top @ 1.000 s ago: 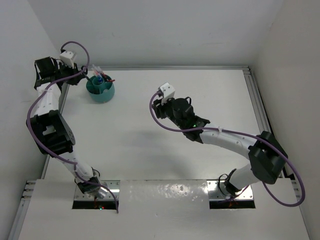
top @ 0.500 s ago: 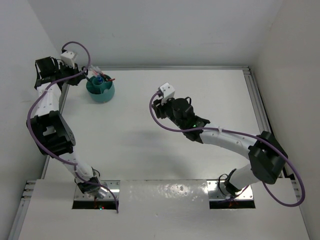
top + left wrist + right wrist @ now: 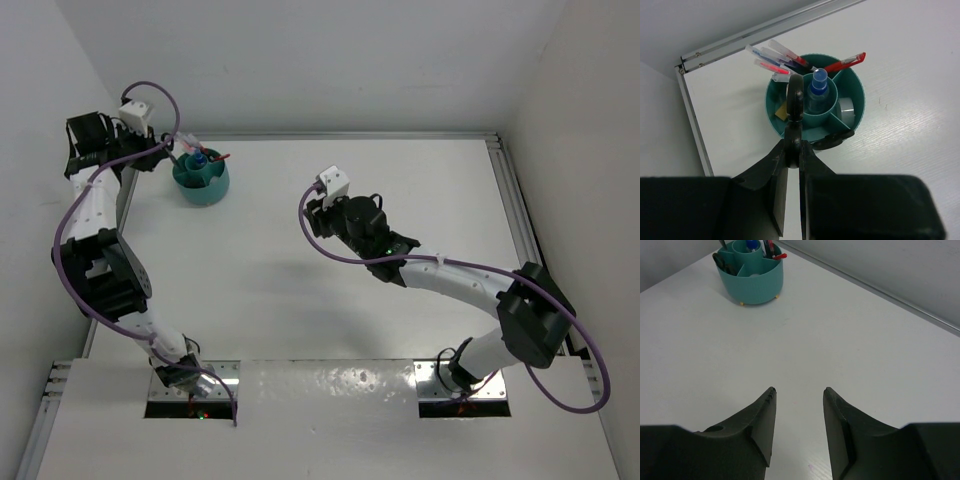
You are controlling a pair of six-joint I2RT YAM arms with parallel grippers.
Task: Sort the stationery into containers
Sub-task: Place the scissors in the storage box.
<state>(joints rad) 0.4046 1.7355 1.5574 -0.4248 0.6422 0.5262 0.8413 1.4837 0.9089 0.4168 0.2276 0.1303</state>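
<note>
The round teal organiser (image 3: 860, 100) stands at the table's far left (image 3: 200, 186). It holds a blue-capped bottle (image 3: 818, 89) in the central cup, a red pen (image 3: 845, 63), several thin pens (image 3: 774, 56), a clear tape roll (image 3: 846, 109), a beige eraser (image 3: 781, 111) and black scissors (image 3: 833, 140) at its near rim. My left gripper (image 3: 793, 150) is shut on the handle of a second pair of black scissors (image 3: 795, 102), which stands over the organiser's left compartment. My right gripper (image 3: 799, 392) is open and empty over the bare mid-table (image 3: 317, 213); the organiser (image 3: 752, 286) lies far ahead of it.
A metal rail (image 3: 765, 30) runs along the table's far edge and left edge, close behind the organiser. White walls rise behind it and to the left. The right arm (image 3: 450, 275) stretches across the middle right of the table.
My left wrist has shifted slightly to the left and back, still holding the scissors at the organiser. The right arm has not moved.
</note>
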